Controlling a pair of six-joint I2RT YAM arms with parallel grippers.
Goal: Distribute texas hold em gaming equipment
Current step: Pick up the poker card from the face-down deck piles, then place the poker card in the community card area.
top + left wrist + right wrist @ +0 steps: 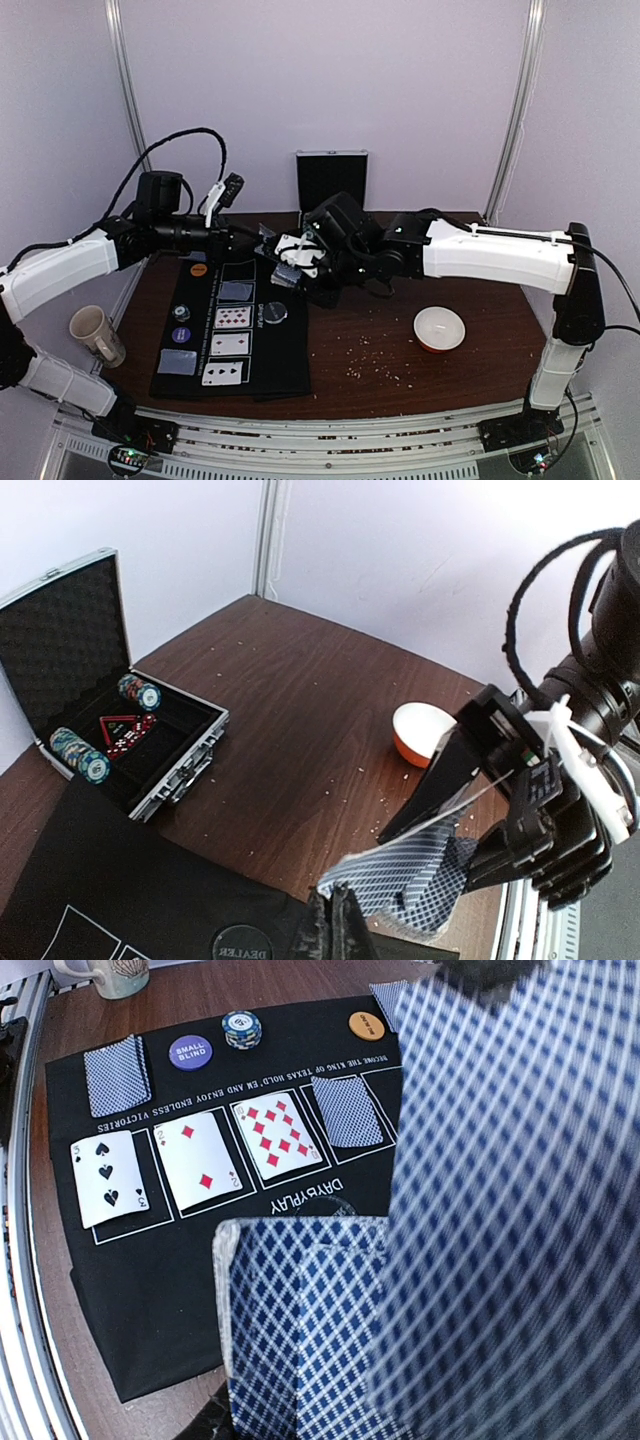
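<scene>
bare brown table (pixel 360 345) between black mat (pixel 285 362) and bowl (pixel 439 328), cards (pixel 232 317) on mat, mug (pixel 97 335) at its left, open case (pixel 331 180) behind

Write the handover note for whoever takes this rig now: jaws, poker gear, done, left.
Left gripper: jaws shut on one blue-backed card at the deck.
Right gripper: jaws closed on the deck, over the far edge of the black mat.
On the mat: three face-up cards in a row, a face-down card in the next slot, a second face-down card beside the SMALL BLIND button, plus chip stack, orange button, DEALER button.
Done: four board slots filled, buttons out.
Left: free the pinched card and lay it down, probably in the empty fifth slot.
</scene>
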